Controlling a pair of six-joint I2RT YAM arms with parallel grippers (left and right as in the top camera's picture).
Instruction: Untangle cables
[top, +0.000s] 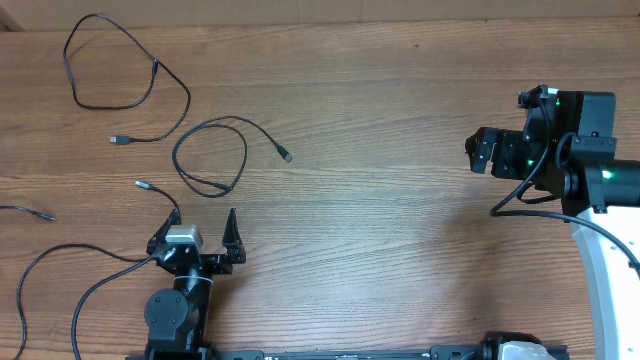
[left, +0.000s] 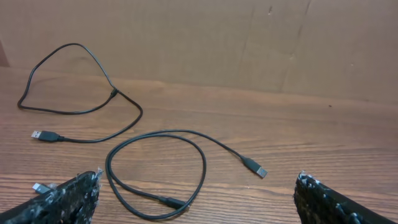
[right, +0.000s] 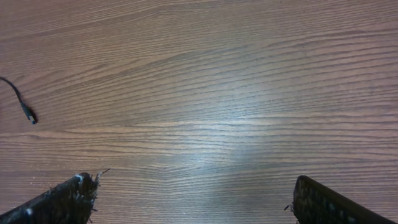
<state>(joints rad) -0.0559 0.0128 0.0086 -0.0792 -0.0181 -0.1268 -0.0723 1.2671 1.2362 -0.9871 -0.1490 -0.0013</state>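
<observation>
- My left claw (top: 203, 218) stands wide open and empty near the counter's (top: 380, 230) front edge.
- Just beyond it lies a looped cable (top: 210, 155).
- A second cable (top: 110, 65) loops by the far left corner.
- A thin cord (top: 45, 262) trails at the left edge, possibly a third cable.
- My right claw (top: 478, 152) is spread open and empty by the right edge.

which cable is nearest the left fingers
The cable right beside the left fingers, its plug pointing left. The looped cables lie farther back.
</observation>
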